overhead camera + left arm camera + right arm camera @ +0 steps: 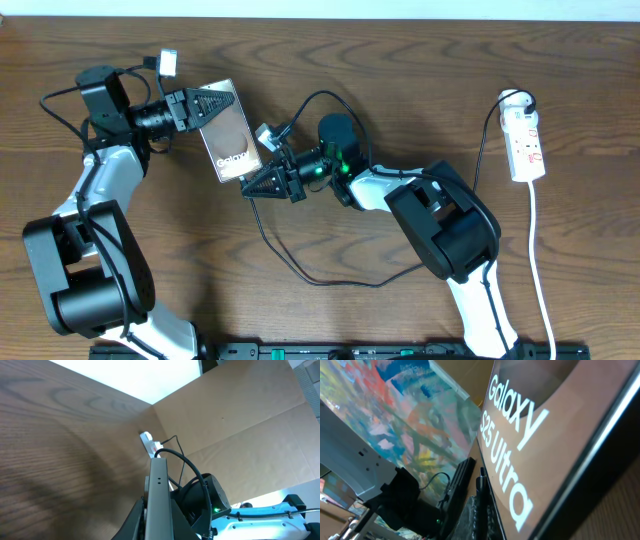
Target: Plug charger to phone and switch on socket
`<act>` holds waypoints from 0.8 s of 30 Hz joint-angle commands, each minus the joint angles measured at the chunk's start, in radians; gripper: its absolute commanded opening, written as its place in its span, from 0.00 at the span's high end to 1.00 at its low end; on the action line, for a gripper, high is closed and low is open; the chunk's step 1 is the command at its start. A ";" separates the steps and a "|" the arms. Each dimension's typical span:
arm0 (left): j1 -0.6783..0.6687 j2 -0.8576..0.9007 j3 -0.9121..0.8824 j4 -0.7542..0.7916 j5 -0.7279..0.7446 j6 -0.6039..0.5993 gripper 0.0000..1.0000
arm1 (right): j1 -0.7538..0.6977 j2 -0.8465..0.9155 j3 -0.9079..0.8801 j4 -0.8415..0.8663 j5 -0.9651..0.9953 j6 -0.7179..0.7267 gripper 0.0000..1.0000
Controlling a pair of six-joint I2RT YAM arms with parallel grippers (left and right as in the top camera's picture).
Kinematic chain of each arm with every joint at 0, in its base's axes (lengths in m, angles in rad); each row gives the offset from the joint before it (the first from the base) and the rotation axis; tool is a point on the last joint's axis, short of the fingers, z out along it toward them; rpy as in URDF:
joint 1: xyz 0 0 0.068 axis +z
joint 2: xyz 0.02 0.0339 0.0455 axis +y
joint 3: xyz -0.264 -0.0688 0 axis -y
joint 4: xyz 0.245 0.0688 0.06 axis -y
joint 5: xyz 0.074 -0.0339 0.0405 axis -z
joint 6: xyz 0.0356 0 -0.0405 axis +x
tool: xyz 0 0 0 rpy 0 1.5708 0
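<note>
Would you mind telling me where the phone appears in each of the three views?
Overhead: the phone sits upper left of centre, tilted.
Left wrist: it is seen edge-on, a grey strip at bottom centre.
Right wrist: it fills the right side, very close.
Shared landmark: the white Galaxy lettering, readable overhead and in the right wrist view; the left wrist view does not show it.

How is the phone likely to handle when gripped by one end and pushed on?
Probably stiff: the phone looks flat and unbent with the left fingers clamped on one short end. Likely slippery: its face looks smooth and glossy in the right wrist view. Pushed at the free end, it may pivot in that grip.
</note>
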 commanded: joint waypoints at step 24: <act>-0.002 -0.006 0.012 0.011 0.067 -0.027 0.93 | 0.002 0.011 0.007 -0.012 -0.007 -0.014 0.99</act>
